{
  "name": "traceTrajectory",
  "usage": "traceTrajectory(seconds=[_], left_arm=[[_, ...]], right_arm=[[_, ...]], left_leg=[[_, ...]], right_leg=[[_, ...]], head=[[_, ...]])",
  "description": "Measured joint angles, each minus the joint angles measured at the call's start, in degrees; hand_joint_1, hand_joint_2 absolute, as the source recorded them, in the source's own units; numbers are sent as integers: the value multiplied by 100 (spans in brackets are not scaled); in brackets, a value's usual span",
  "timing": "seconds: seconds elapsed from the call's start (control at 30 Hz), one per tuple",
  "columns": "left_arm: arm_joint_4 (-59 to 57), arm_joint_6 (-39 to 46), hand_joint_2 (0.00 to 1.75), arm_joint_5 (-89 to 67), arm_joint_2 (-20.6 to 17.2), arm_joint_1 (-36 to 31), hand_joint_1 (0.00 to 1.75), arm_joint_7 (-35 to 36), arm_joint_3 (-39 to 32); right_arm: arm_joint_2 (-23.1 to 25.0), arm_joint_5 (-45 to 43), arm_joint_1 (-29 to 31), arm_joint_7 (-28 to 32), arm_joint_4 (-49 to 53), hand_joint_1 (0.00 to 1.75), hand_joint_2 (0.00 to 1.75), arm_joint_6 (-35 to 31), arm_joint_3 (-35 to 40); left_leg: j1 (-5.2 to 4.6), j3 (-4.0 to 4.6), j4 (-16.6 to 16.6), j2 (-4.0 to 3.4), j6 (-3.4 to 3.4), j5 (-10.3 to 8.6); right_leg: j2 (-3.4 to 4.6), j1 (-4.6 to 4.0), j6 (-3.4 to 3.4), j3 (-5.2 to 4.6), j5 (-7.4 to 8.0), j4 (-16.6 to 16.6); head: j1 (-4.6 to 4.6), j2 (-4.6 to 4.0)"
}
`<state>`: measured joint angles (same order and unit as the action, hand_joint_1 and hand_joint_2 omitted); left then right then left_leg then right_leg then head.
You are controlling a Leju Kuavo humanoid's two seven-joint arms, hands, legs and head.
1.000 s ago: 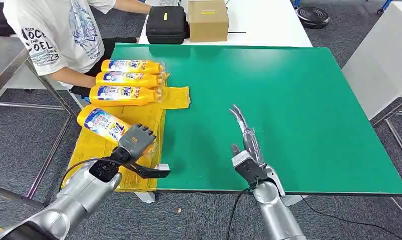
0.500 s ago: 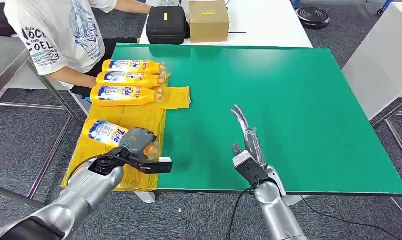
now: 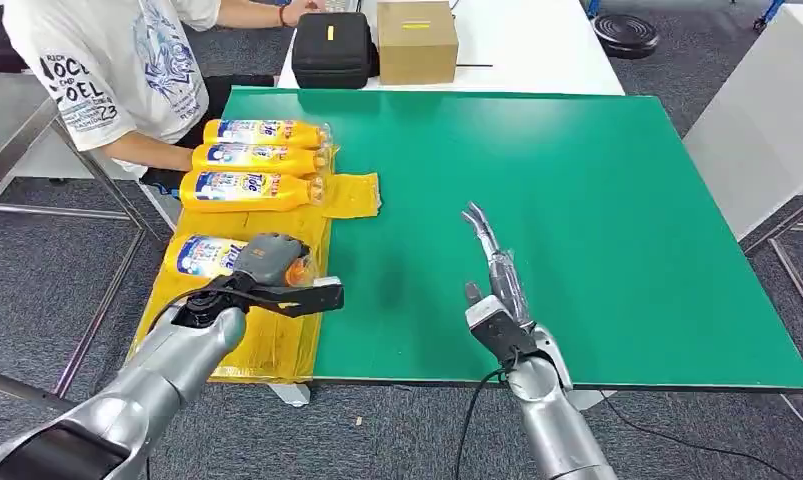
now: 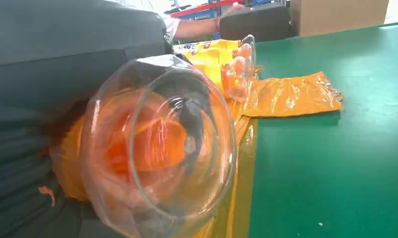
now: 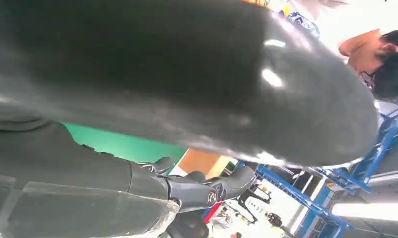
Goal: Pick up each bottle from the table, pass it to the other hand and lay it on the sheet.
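Three yellow bottles (image 3: 247,158) with blue labels lie side by side at the far end of the yellow sheet (image 3: 267,225), which covers the table's left edge. A fourth yellow bottle (image 3: 205,254) lies on the sheet nearer to me, and my left hand (image 3: 267,262) grips it around the neck end. In the left wrist view its clear cap over an orange top (image 4: 159,144) sits close to the lens, with the other bottles' caps (image 4: 239,67) behind. My right hand (image 3: 492,270) hovers over the green table (image 3: 597,200), fingers straight and holding nothing.
A person in a white printed shirt (image 3: 117,60) stands at the table's far left corner beside the bottles. A black case (image 3: 332,48) and a cardboard box (image 3: 417,40) stand on a white table beyond. A metal frame (image 3: 67,170) stands to the left.
My left hand has swung the fourth bottle from a tilt to lie level on the sheet, parallel with the other three. My right hand has stayed in place.
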<state>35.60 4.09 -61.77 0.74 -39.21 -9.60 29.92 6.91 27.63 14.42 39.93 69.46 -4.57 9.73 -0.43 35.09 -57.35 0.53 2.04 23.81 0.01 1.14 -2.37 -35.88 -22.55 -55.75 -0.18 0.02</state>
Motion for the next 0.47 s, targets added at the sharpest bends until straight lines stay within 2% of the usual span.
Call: traceTrajectory(seconds=[0.47], left_arm=[[-26,485,175,-408,70,243,175,319,79]], right_arm=[[-2,-48,53,-9,-171,0,0,4,0]], left_leg=[[1,0,1,-1,0,0]], right_leg=[[0,-1,0,-1,0,0]], head=[[2,0]])
